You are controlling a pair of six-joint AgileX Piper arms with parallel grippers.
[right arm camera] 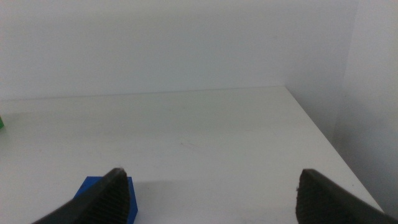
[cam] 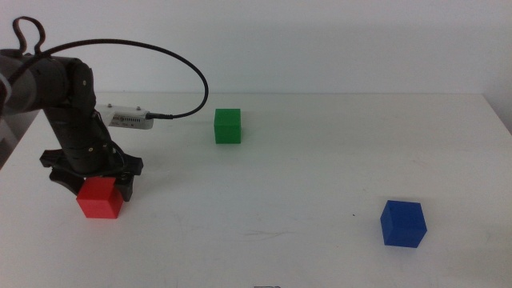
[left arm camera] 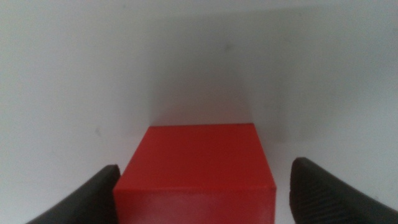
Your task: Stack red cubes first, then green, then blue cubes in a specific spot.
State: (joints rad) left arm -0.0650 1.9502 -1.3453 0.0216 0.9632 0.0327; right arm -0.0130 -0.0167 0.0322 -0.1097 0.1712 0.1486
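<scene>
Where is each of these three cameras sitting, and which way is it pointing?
Middle view: above the table's near edge, looking forward and down at the white table; the left arm reaches in from the left, its left claw over the red cube.
Left wrist view: on the left arm, looking down past its open jaws at the red cube between them.
Right wrist view: on the waiting right arm, looking across the table, its jaws open; the blue cube shows.
Shared: middle and left wrist views both show the red cube.
</scene>
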